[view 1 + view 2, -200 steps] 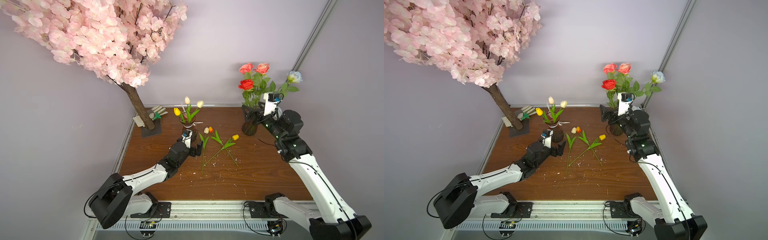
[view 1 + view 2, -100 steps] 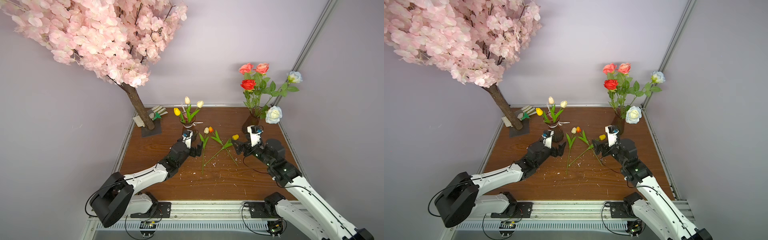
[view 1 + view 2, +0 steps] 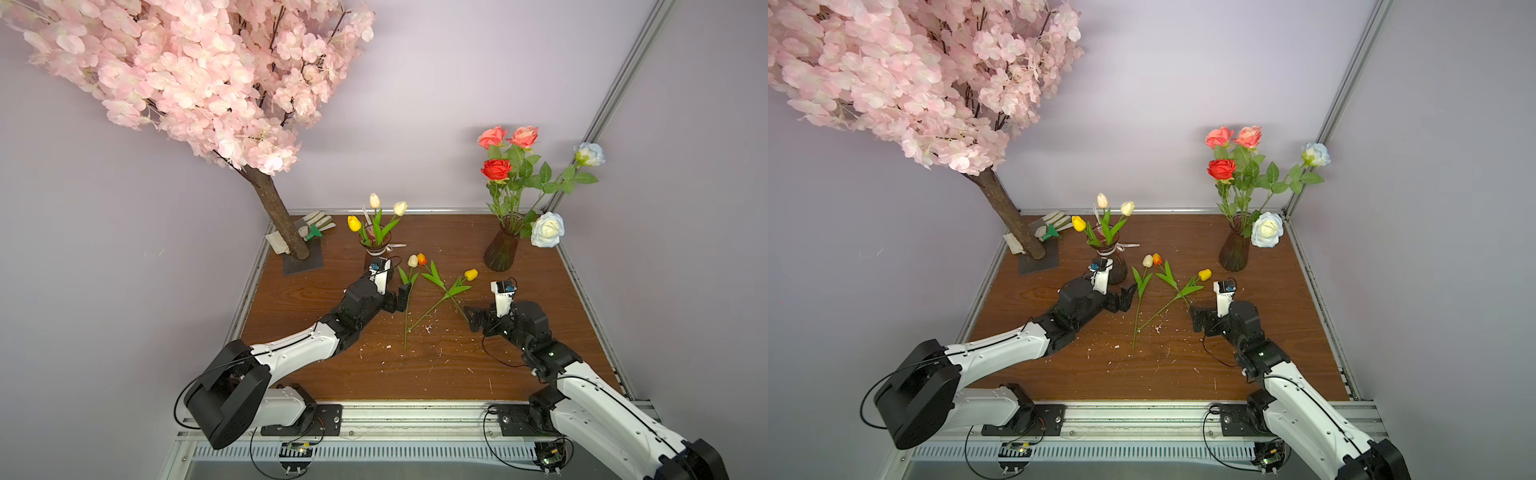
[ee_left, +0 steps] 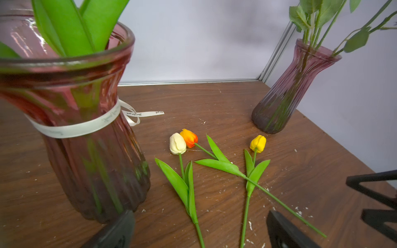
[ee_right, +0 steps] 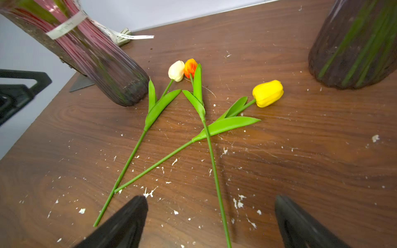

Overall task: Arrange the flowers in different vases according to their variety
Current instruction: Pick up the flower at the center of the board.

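Three tulips lie on the brown table (image 3: 540, 365): cream (image 3: 412, 260), orange (image 3: 422, 259) and yellow (image 3: 471, 274), with the last two stems crossing. The ribboned vase (image 3: 376, 254) holds several tulips. The plain vase (image 3: 502, 251) holds several roses, a white rose (image 3: 547, 230) hanging over its rim. My left gripper (image 3: 401, 294) is open, above the table beside the ribboned vase (image 4: 86, 133); the cream tulip's stem (image 4: 198, 232) lies ahead of and below its fingers. My right gripper (image 3: 471, 320) is open near the orange tulip's stem end (image 5: 219, 199), which lies on the table below its fingers.
A pink blossom tree (image 3: 278, 220) leans over the back left corner on a dark base plate (image 3: 305, 264), with a garden glove (image 3: 318, 220) behind it. White flecks dot the table. Metal rails (image 3: 582, 299) and walls close in the sides and back.
My right arm has come down from the rose vase towards the table by the tulip stems, leaving the white rose hanging at the vase rim. The left arm has hardly moved.
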